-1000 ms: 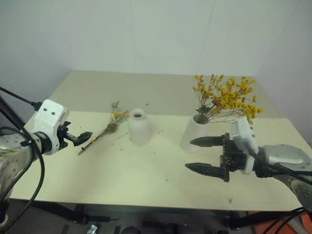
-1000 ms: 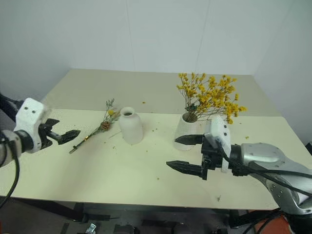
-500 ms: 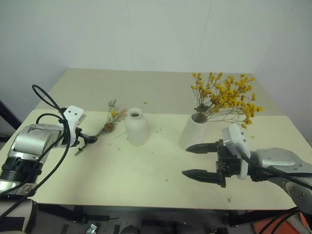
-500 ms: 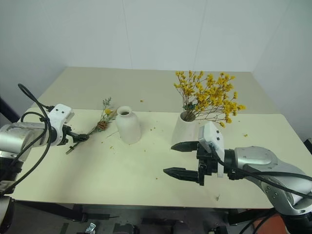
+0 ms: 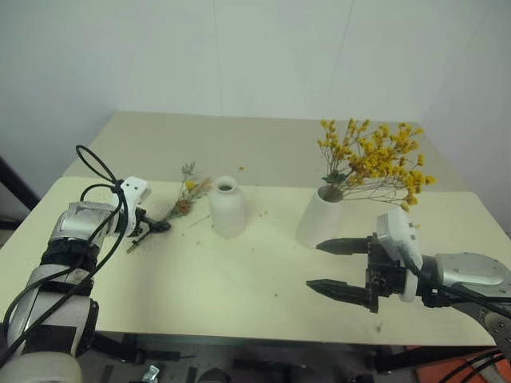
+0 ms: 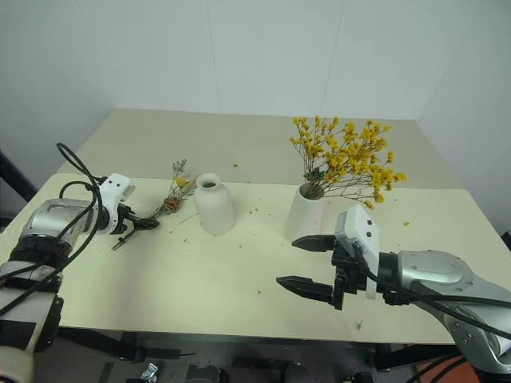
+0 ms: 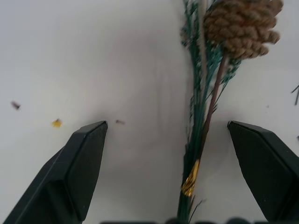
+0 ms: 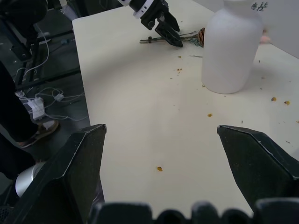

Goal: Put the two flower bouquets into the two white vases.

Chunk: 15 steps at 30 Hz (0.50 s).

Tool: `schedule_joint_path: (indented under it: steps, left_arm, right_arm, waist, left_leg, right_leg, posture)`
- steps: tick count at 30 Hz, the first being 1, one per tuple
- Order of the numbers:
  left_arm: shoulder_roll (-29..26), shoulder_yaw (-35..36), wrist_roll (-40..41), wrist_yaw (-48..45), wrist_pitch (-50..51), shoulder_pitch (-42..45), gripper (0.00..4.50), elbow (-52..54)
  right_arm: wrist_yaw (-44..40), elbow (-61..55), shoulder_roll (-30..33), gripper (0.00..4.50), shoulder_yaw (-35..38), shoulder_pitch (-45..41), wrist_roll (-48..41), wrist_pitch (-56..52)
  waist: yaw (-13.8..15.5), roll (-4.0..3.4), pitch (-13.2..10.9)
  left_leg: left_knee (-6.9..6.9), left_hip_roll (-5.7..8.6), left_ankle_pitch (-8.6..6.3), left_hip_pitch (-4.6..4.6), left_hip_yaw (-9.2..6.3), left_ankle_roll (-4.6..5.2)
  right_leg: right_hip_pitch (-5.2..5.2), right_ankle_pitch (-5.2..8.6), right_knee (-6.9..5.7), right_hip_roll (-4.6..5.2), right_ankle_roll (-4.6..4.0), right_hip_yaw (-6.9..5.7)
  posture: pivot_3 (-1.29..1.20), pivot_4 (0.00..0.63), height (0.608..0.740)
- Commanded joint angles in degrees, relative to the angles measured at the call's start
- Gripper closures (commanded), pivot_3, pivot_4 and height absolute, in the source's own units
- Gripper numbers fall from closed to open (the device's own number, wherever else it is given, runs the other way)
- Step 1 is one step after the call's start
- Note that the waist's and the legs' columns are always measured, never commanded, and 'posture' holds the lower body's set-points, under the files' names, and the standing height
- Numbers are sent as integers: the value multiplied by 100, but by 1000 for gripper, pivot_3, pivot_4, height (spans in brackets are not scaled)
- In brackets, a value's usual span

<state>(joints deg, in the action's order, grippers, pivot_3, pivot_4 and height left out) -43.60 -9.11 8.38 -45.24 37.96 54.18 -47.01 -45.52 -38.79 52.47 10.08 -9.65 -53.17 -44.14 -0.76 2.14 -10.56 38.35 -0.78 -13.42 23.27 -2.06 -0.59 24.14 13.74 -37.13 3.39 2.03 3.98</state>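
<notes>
left gripper [image 7: 166, 140] has dropped forward onto the small dried sprig with brown cone [image 7: 210, 93], jaws spread, stem between them running toward twelve o'clock.

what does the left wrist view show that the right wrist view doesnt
Left wrist view: the sprig's pine cone, green stems and gold tie close up, lying between the open left gripper fingers.

Right wrist view: the bottle-shaped white vase, the table edge, cables on the floor, and the open right gripper.

Both: the small sprig on the cream tabletop, with scattered yellow crumbs.
</notes>
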Motion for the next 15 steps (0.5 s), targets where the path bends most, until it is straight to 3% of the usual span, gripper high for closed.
schedule_joint_path:
  steps: [1, 4, 15]
  left_arm:
    - [71, 26, -250, -166, -371, 185, 0, -400]
    - [159, -35, -459, -248, -545, 237, 557, -661]
    - [478, -164, -984, -460, -746, 418, 3899, -1341]
  right_arm:
    - [62, -195, 65, 20, 228, 23, -91, -8]
    - [118, -210, 76, 0, 241, 38, -89, -24]
    - [294, -222, 73, 0, 167, 15, -48, -41]
  waist:
    - [-2, 0, 0]
    - [-1, 1, 2]
    - [1, -1, 44]
  left_leg:
    - [0, 0, 0, 0, 0, 0]
    - [0, 1, 0, 0, 0, 0]
    - [4, 2, 0, -9, 0, 0]
  right_leg:
    - [0, 0, 0, 0, 0, 0]
    - [-1, 0, -1, 0, 1, 0]
    - [-12, 0, -3, 1, 2, 0]
  posture:
    - [0, 150, 740]
    - [0, 150, 740]
    - [0, 150, 740]
